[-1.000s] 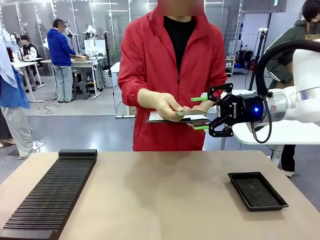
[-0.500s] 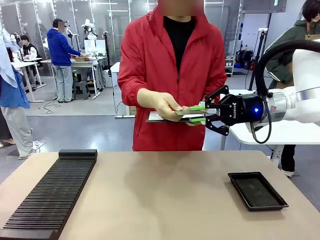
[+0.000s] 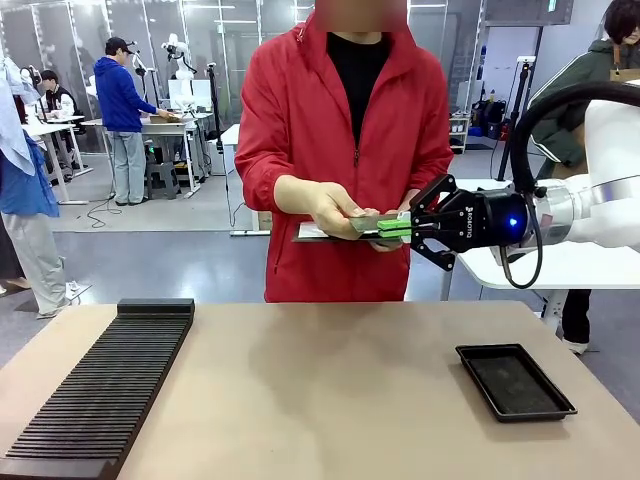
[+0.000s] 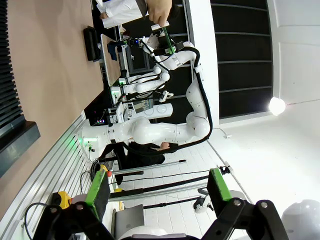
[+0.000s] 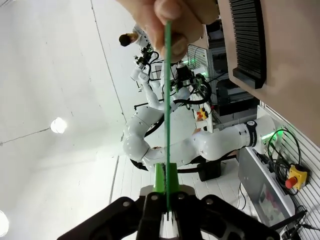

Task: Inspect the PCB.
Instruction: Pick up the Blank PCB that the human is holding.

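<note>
Clamping one end of the PCB (image 3: 366, 223), the right hand (image 3: 392, 228) has its green pads pressed together on the thin board. The right wrist view shows the board edge-on, a thin green line running straight out from between the pads to the person's hand (image 3: 335, 210), whose fingertips pinch the far end. So the board hangs in mid-air in front of the person at the far side of the worktop (image 3: 320, 400), held at both ends at once. It lies flat. Its long axis runs across the front view from the person's hand toward the right arm's side, in line with the right hand's own fingers. Just under it the person holds a dark clipboard (image 3: 318, 238); whether board and clipboard touch I cannot tell.

The left hand (image 4: 157, 189) has its fingers wide apart and holds nothing. It is well apart from the handover, so the right hand is plainly the nearer one.

The step looks like the handover for inspection. The next move likely turns on that axis: once the person lets go, the board can be drawn away along its own length toward the right arm's side, with no twist against the person's pinch. A pull before release could flex the thin board or slip it from the pads. The tray (image 3: 515, 382) and the slotted rack (image 3: 100, 390) sit on the worktop, well below the board.
</note>
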Controlling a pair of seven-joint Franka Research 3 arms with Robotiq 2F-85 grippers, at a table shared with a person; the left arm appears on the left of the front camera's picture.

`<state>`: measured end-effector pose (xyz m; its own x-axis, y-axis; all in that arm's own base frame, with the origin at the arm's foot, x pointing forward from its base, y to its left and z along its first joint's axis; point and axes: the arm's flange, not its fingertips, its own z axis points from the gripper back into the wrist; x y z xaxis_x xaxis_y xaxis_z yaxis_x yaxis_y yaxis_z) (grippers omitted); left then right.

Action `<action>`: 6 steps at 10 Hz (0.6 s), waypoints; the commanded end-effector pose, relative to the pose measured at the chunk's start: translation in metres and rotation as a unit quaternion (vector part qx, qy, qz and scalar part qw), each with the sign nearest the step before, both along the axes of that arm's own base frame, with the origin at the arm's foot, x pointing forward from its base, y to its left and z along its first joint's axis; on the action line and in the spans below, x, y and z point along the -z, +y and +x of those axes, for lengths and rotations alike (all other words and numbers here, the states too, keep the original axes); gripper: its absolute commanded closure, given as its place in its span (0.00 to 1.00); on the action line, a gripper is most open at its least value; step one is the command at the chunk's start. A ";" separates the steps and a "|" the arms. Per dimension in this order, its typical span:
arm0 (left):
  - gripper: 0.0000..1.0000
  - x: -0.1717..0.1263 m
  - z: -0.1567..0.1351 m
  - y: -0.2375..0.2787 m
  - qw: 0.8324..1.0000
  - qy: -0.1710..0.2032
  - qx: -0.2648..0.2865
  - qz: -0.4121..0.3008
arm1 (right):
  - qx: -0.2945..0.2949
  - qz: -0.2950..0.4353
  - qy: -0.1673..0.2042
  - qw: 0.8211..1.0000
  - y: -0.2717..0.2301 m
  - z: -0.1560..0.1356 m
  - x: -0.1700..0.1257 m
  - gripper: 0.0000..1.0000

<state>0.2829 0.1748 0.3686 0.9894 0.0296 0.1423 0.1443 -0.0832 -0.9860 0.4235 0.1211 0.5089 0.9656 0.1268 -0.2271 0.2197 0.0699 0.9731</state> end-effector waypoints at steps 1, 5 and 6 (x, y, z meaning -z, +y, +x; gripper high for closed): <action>0.00 -0.001 0.000 0.001 1.000 -0.001 -0.001 0.000 | -0.002 0.010 -0.004 1.000 0.004 -0.001 0.004 1.00; 0.00 -0.001 0.000 0.001 1.000 -0.001 -0.001 0.000 | 0.006 0.004 -0.006 1.000 -0.003 -0.001 0.013 1.00; 0.00 -0.001 0.000 0.001 1.000 -0.001 -0.001 0.000 | 0.000 0.000 0.003 1.000 0.000 0.000 0.003 1.00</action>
<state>0.2829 0.1748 0.3686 0.9894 0.0296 0.1423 0.1443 -0.0832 -0.9860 0.4234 0.1196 0.5035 0.9642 0.1231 -0.2350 0.2280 0.0688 0.9712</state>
